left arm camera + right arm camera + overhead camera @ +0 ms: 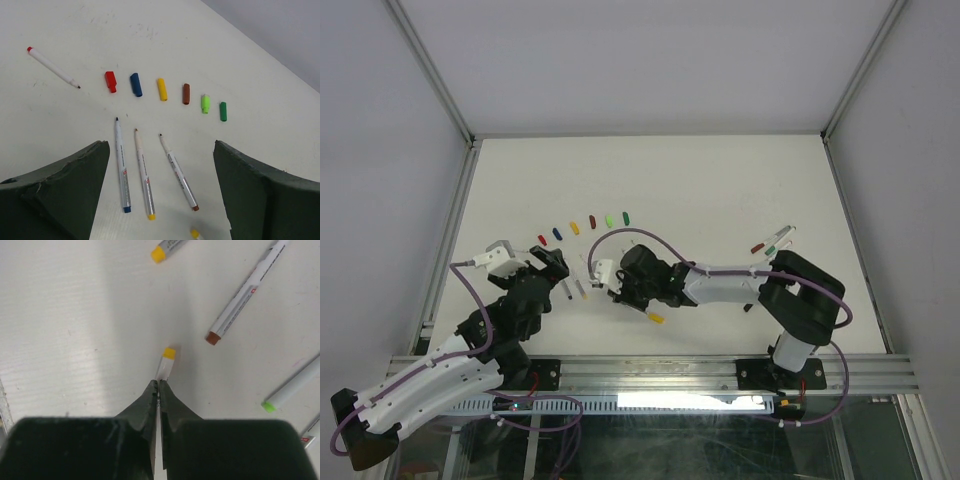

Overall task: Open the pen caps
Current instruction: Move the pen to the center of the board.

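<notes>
- Right gripper (158, 386): fingers pressed together, holding nothing, close to a pen (165, 367) with a yellow end, centre of the right wrist view.
- Left gripper (160, 147): fingers wide apart, holding nothing, above three uncapped pens (145, 175).
- Six pen caps (162, 89) lie loose in a row on the table (250, 65), upper middle of the left wrist view, running red to dark green.

A white table (720, 180) fills the floor of a booth; pale grey walls (380, 150) rise at the left, back and right, joined by slim metal struts (430, 70); a metal rail (660, 372) edges the near side; a bright light strip (690, 401) glows beneath it.
</notes>
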### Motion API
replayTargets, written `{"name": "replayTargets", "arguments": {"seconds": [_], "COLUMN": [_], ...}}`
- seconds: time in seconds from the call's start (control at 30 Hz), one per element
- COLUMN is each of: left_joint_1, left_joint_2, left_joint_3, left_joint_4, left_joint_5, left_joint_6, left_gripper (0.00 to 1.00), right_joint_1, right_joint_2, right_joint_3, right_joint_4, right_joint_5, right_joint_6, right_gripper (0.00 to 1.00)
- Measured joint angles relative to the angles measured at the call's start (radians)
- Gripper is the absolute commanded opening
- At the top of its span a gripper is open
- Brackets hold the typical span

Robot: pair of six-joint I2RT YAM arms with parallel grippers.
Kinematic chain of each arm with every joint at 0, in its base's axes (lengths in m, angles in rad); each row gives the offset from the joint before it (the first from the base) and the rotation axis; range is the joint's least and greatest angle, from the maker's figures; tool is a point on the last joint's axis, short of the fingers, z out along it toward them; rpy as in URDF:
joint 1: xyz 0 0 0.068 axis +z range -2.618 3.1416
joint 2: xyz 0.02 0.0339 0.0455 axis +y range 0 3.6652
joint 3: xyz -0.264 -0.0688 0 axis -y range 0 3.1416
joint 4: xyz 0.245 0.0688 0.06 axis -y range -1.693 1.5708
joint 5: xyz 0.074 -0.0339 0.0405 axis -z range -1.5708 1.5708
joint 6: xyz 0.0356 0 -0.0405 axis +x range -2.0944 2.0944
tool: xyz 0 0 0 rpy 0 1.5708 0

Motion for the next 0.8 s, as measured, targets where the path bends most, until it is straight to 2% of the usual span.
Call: {"name": "replayTargets", "arguments": {"seconds": [0.23, 0.47, 0.63, 0.77, 0.8], "left_joint_1": [0.0, 0.0, 0.0, 0.0, 0.0], "left_joint_2": [0.0, 0.0, -0.001, -0.005, -0.006], "left_joint_3": [0.006, 0.006, 0.006, 0.006, 0.006], "left_joint_4": [0.002, 0.039, 0.064, 0.07, 0.07], "left_joint_5": [0.012, 0.048, 0.068, 0.082, 0.083], "left_joint_6": [0.001, 0.022, 0.033, 0.045, 0.048], "left_gripper": [0.87, 0.87, 0.87, 0.86, 0.86], "right_joint_1": [-0.072, -0.097, -0.09, -0.085, -0.084], "right_joint_2": [-0.029, -0.036, -0.032, -0.029, -0.029], "right_joint_3": [-0.008, -0.011, 0.003, 0.015, 0.019], "right_joint_4": [-0.087, -0.18, -0.208, -0.241, -0.252], "right_joint_5": [-0.051, -0.078, -0.063, -0.029, -0.022], "right_joint_6": [-0.02, -0.029, -0.033, -0.04, -0.045], "right_gripper": [0.27, 0.28, 0.2, 0.01, 0.0]}}
